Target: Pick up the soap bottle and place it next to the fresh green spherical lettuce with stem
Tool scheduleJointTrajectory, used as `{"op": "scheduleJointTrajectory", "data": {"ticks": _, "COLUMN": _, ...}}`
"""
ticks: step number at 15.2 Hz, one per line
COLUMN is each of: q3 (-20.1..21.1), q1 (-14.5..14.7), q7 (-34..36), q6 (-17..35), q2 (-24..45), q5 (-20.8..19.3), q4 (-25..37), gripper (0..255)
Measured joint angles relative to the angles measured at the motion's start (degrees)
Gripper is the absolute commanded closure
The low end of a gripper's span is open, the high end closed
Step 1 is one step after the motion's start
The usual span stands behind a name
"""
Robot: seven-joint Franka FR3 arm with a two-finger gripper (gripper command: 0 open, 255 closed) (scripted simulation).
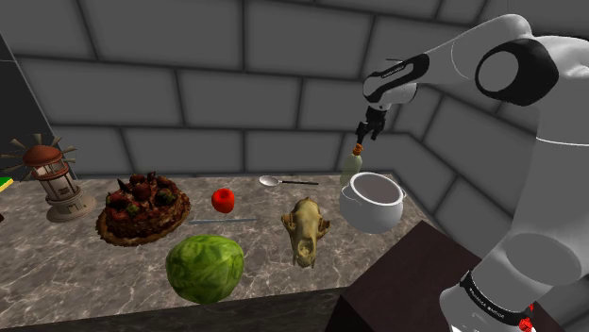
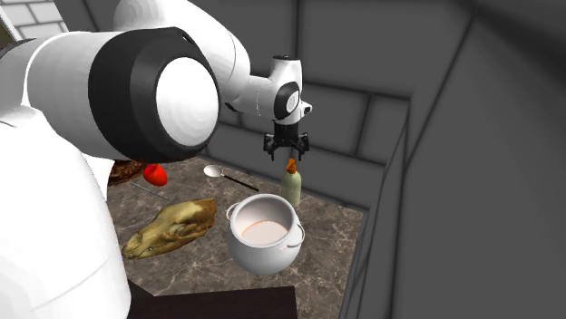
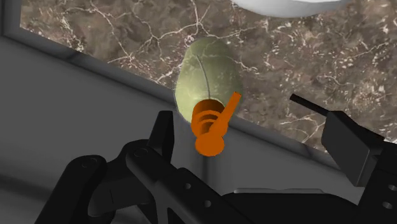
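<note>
Where your marbled counter (image 1: 57, 264) meets the grey block wall (image 1: 189, 57) stands the soap bottle (image 1: 352, 162), base hidden behind the white pot (image 1: 371, 203) in the shoulder view. It is upright, orange pump (image 3: 210, 127) topmost (long axis vertical), well apart from the lettuce (image 1: 205, 269). Your gripper (image 3: 235, 111) hangs just above, fingers (image 3: 164, 133) spread, grasping nothing.

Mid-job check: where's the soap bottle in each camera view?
Shoulder view: soap bottle right of centre, behind the white pot.
Second exterior view: centre, behind the white pot.
Wrist view: just ahead of the gripper, white pot beyond it.
Shared landmark: the white pot.
</note>
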Motion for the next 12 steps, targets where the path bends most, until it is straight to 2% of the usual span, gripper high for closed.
{"op": "scheduleJointTrajectory", "data": {"ticks": 4, "q3": 1.11, "q1": -2.7, "q7": -2.52, "q6": -0.45, "q2": 8.51, "q5": 2.82, "q4": 8.01, "gripper": 0}}
{"op": "scheduleJointTrajectory", "data": {"ticks": 12, "q3": 2.0, "q1": -3.52, "q7": -3.53, "q6": 3.32, "q2": 12.49, "q5": 4.24, "q4": 8.01, "gripper": 0}}
